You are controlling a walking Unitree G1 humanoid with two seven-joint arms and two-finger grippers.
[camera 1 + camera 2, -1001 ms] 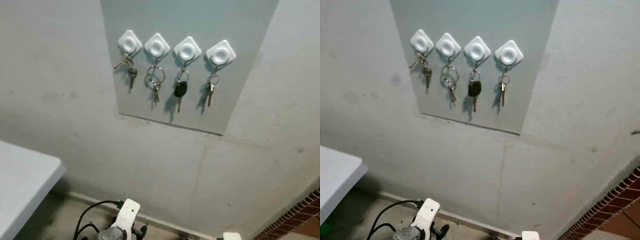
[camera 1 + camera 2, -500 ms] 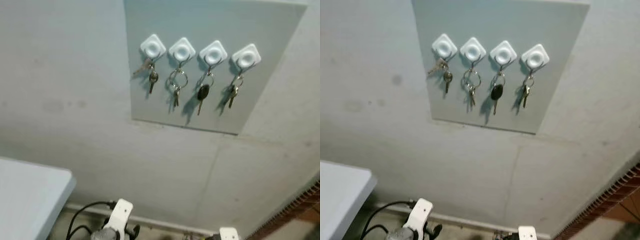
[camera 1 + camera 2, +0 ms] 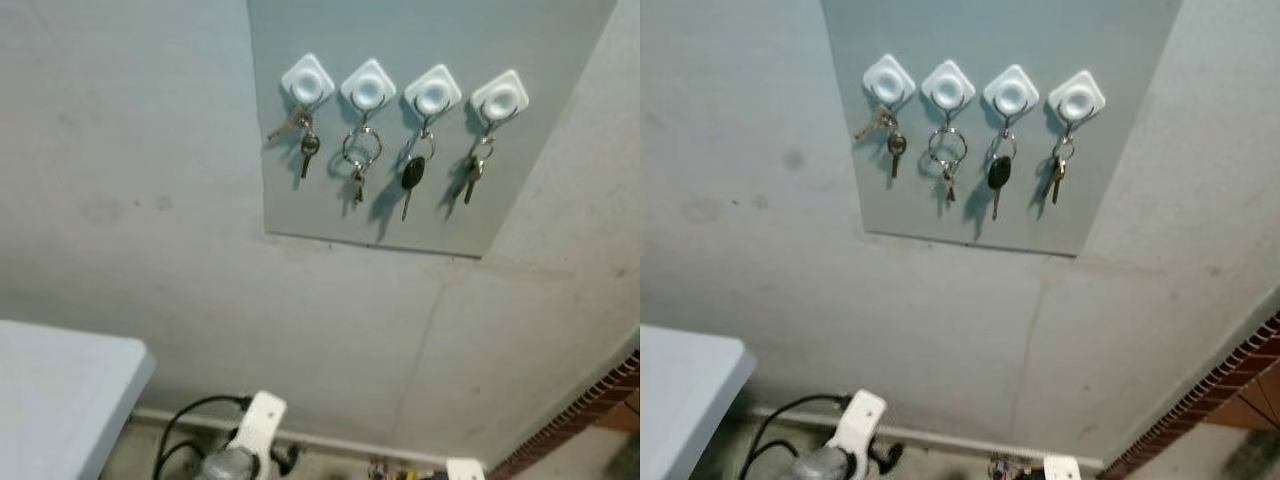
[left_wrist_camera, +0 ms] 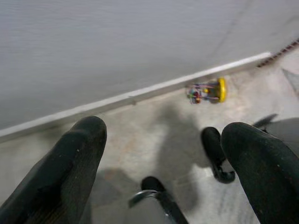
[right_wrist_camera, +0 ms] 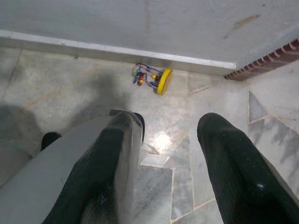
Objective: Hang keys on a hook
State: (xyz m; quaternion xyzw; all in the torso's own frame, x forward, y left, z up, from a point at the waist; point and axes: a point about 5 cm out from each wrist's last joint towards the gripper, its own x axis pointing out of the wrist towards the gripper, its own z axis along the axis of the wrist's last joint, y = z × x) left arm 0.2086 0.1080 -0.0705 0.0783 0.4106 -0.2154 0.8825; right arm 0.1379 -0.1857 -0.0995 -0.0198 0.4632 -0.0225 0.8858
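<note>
A grey panel [image 3: 320, 200] on the wall carries a row of white diamond-shaped hooks [image 3: 368, 88]. From the leftmost hook hangs a small bunch of keys [image 3: 302, 138]. Beside it are keys on a large ring [image 3: 358, 162], then a black-headed key [image 3: 412, 176], then another small key set [image 3: 472, 176]. Both arms hang low by the floor, far below the panel. My left gripper [image 4: 163, 140] is open with nothing between its fingers. My right gripper [image 5: 170, 135] is open and holds nothing.
A pale table corner [image 3: 60, 400] juts in at the lower left. A brick strip [image 3: 590, 415] runs along the lower right. A yellow toy [image 5: 156, 79] lies on the marble floor by the white skirting. A black cable [image 3: 185, 425] loops off my left arm [image 3: 250, 452].
The whole picture has shifted as the camera moved, so the panel now sits further right and slightly higher. All the keys stay on their hooks, and both arms stay low.
</note>
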